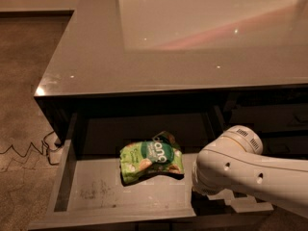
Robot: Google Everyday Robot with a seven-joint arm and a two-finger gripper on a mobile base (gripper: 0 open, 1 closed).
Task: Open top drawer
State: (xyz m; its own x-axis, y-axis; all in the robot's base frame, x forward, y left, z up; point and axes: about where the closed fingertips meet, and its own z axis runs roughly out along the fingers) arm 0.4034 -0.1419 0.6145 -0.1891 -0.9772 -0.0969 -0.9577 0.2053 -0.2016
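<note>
The top drawer (91, 196) stands pulled out from under the grey counter. Its light grey floor and side walls show, while its front runs along the bottom edge with the handle out of view. A green snack bag (151, 160) lies on the drawer floor near the middle. My white arm (240, 170) reaches in from the lower right, over the drawer's right front corner. My gripper is hidden below the arm at the bottom edge of the view.
The glossy grey counter top (144, 57) spans the upper view. Dark cabinet fronts (269, 114) sit to the right of the open drawer. A black cable (24, 150) lies on the speckled floor at the left, by the cabinet's corner.
</note>
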